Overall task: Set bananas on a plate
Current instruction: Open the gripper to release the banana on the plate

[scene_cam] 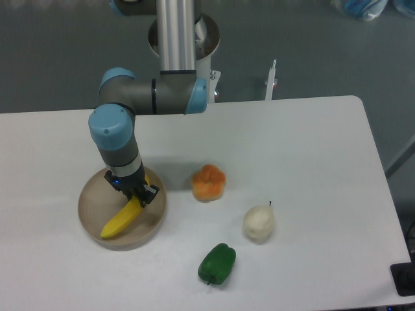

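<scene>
Camera view from above: the gripper [135, 193] points down over the plate [89, 194], and its two dark fingers [148, 193] are pinched on the middle of the banana [122, 219]. The banana is yellow and curved. Its low end rests inside the plate, near the plate's front rim. The plate is round and tan, and it sits on the white table [292, 149]. The grey and blue arm [117, 136] goes up from the gripper, behind the plate. An orange fruit [209, 182] sits on the table to the right of the plate, near it but apart. A white pear [259, 223] lies farther right of the plate. A green pepper [217, 264] lies to the right of the plate too, closer to the table's front edge.
</scene>
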`<state>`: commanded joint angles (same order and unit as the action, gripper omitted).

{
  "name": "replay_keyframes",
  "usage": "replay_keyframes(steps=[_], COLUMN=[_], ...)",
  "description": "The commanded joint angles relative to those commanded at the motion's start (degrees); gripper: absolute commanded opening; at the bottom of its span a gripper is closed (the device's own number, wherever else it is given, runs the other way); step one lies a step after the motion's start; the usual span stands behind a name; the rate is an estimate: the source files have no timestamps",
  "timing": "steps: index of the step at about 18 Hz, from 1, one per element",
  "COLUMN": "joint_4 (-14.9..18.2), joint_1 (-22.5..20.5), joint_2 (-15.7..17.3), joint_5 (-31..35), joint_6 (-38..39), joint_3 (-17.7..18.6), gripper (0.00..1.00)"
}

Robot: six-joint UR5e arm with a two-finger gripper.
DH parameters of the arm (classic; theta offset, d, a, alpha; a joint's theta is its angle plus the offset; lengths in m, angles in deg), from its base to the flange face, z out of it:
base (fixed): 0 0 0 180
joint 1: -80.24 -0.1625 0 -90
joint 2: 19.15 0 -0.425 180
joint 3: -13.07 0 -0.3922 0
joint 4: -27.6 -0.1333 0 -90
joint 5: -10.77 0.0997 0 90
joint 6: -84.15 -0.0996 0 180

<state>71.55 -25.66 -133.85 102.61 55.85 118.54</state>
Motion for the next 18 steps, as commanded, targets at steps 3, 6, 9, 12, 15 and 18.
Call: replay_keyframes(steps=[3, 6, 9, 12, 15, 18], joint_4=[0.0, 0.0, 0.0, 0.0, 0.0, 0.0], joint_1=[0.0, 0.0, 0.0, 0.1, 0.1, 0.0], joint_2=[-0.1, -0.2, -0.2, -0.3, -0.7, -1.1], joint_5=[0.0, 0.0, 0.0, 0.0, 0.1, 0.0], joint_6=[0.1, 0.1, 0.0, -0.1, 0.0, -0.1], joint_3=[-0.1, -0.2, -0.1, -0.1, -0.1, -0.1], gripper=[0.26, 0.27, 0.28, 0.28, 0.28, 0.28])
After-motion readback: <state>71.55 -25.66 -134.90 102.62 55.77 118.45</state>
